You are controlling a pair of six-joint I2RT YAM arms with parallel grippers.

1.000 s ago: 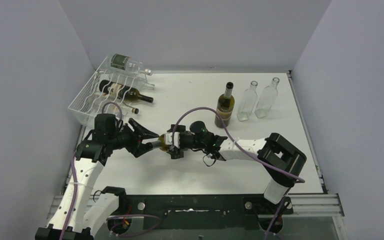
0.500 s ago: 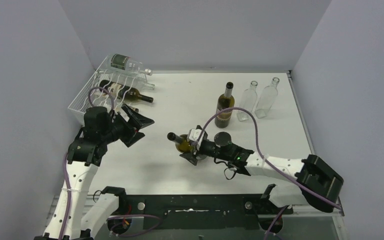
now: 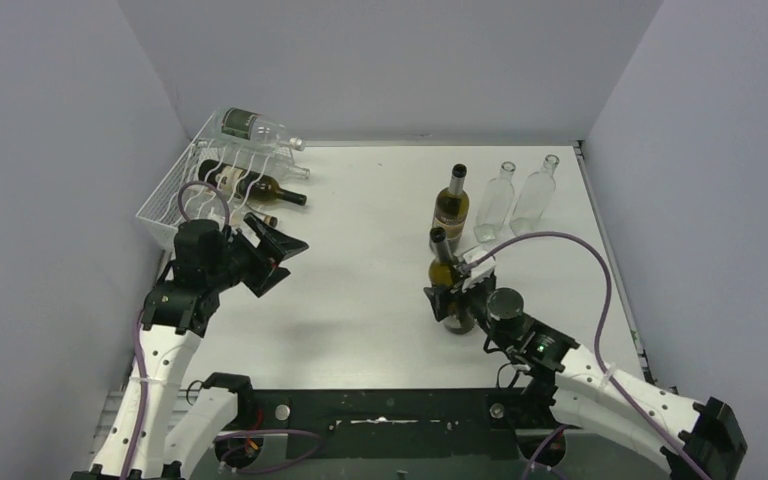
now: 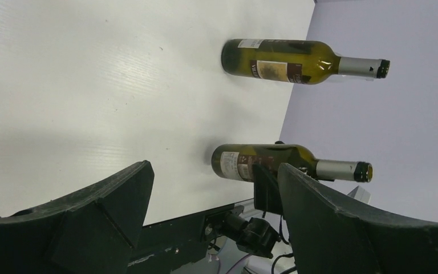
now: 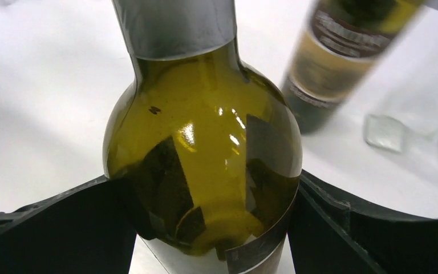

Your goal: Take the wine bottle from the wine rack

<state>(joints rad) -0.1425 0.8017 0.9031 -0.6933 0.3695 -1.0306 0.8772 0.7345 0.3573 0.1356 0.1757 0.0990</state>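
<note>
1. Wine bottle [image 3: 447, 285] is held over the counter [image 3: 360, 300], at 4 o'clock from its middle, well apart from the wine rack [image 3: 172, 208] at 10 o'clock.
2. Right claw [image 3: 452, 300] pinches the bottle's body, its arm reaching in low from 5 o'clock.
3. Left claw [image 3: 278, 250] is spread wide and holds nothing, its arm raised and pointing toward 3 o'clock.

The wine bottle [image 3: 444, 270], olive-green glass with a grey foil neck and pale label, is held in the right claw at 4 o'clock from the table [image 3: 360, 300] centre, well apart from the whitish wavy-wire wine rack [image 3: 185, 190], sloped at 10 o'clock
</note>
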